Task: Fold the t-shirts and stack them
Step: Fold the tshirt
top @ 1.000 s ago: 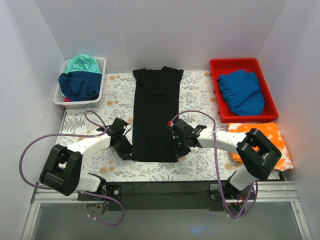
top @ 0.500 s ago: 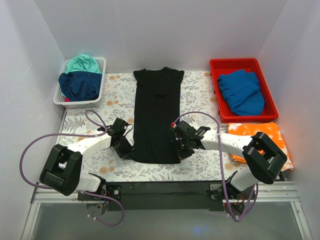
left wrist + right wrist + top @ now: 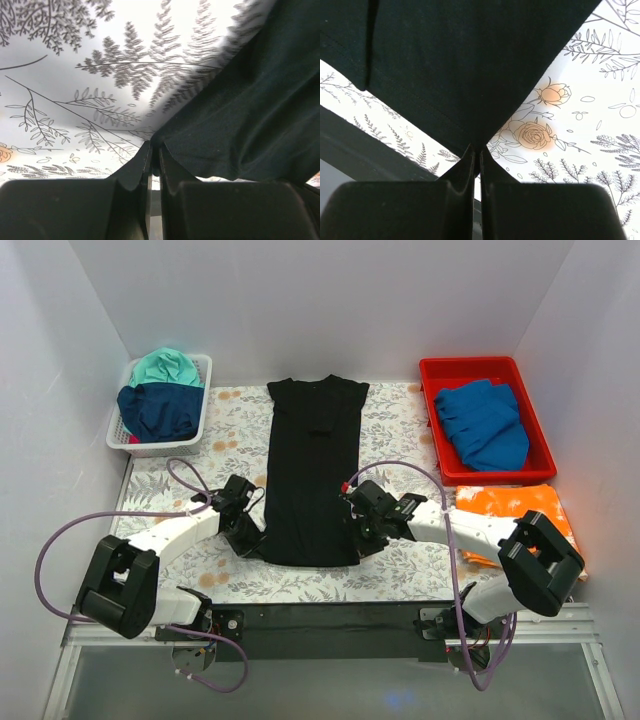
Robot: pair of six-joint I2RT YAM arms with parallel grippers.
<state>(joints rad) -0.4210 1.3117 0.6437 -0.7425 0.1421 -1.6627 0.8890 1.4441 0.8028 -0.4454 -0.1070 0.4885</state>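
A long black t-shirt (image 3: 311, 465) lies lengthwise down the middle of the printed table cloth, sleeves folded in. My left gripper (image 3: 257, 540) is shut on its near left corner, where the black cloth (image 3: 250, 110) is pinched between the fingertips (image 3: 156, 150). My right gripper (image 3: 360, 543) is shut on the near right corner, with the hem (image 3: 445, 75) rising from its closed tips (image 3: 475, 150). A blue t-shirt (image 3: 484, 422) lies in the red bin. An orange mottled t-shirt (image 3: 520, 512) lies at the right. Teal (image 3: 166, 366) and navy (image 3: 160, 408) t-shirts fill the white basket.
The white basket (image 3: 203, 400) stands at the back left and the red bin (image 3: 538, 432) at the back right. White walls enclose the table on three sides. A black rail (image 3: 320, 618) runs along the near edge. Purple cables loop beside both arms.
Both grippers have closed on the shirt's near corners. The near hem has drawn slightly inward and away from the table's front edge, and the right arm has shifted a little.
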